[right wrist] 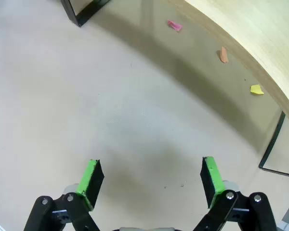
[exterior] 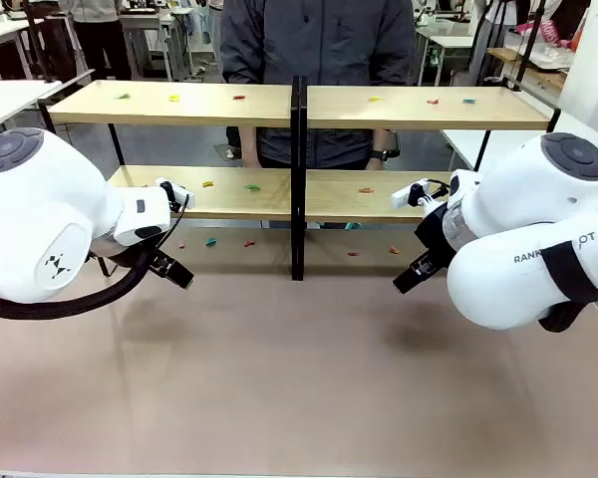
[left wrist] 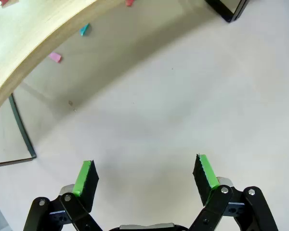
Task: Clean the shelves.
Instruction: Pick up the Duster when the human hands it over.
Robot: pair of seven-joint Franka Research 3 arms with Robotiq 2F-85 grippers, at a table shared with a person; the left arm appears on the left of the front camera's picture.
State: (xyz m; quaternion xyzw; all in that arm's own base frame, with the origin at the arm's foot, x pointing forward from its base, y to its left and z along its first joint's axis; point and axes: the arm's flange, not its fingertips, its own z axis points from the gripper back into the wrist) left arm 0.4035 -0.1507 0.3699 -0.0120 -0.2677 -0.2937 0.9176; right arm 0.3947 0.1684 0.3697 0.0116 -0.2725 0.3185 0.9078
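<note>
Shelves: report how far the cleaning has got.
Done: nothing visible. Coloured scraps lie on both boards of the shelves and on the table beneath. In hand: nothing. The left gripper and right gripper are open and empty over the table, in front of the shelves. Left: all the scraps.
</note>
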